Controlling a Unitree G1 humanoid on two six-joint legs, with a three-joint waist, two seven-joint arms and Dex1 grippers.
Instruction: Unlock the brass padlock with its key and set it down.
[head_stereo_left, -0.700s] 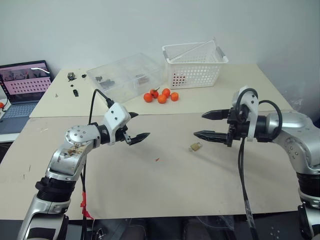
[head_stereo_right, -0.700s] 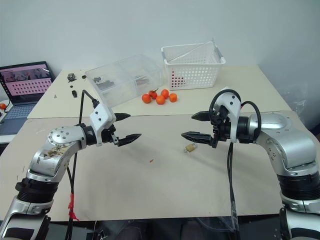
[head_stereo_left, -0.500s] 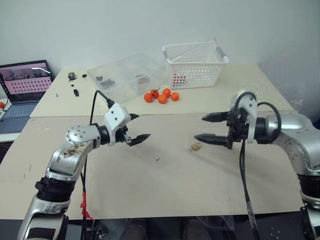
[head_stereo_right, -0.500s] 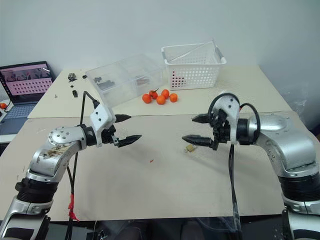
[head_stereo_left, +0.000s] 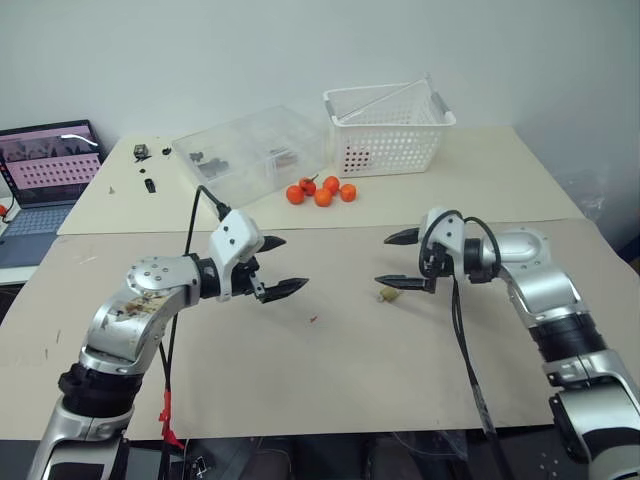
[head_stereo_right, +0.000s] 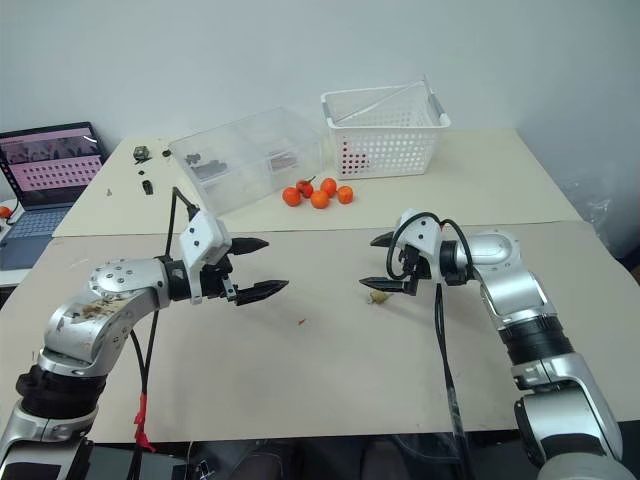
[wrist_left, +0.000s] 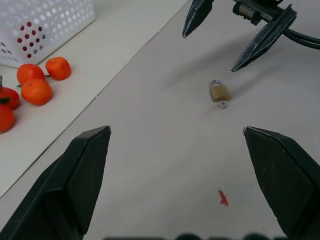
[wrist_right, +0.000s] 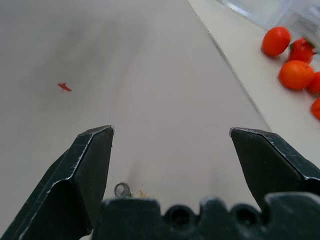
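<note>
Right hand (head_stereo_left: 394, 262) neared brass padlock (head_stereo_left: 389, 293).

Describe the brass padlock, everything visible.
The brass padlock is a small golden block with a thin silvery shackle loop at one end and a small silvery piece at the other. It lies flat on the beige table. Nothing grips it: the open right gripper hovers just beside it. Whether the shackle is released is unclear.

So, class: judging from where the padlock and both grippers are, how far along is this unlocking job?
Nothing looks done yet: the brass padlock lies on the table, shackle apparently closed. In hand: the right gripper hovers open just above it; the left gripper waits open, apart. Left: grasp it, unlock it with its key, set it down.
</note>
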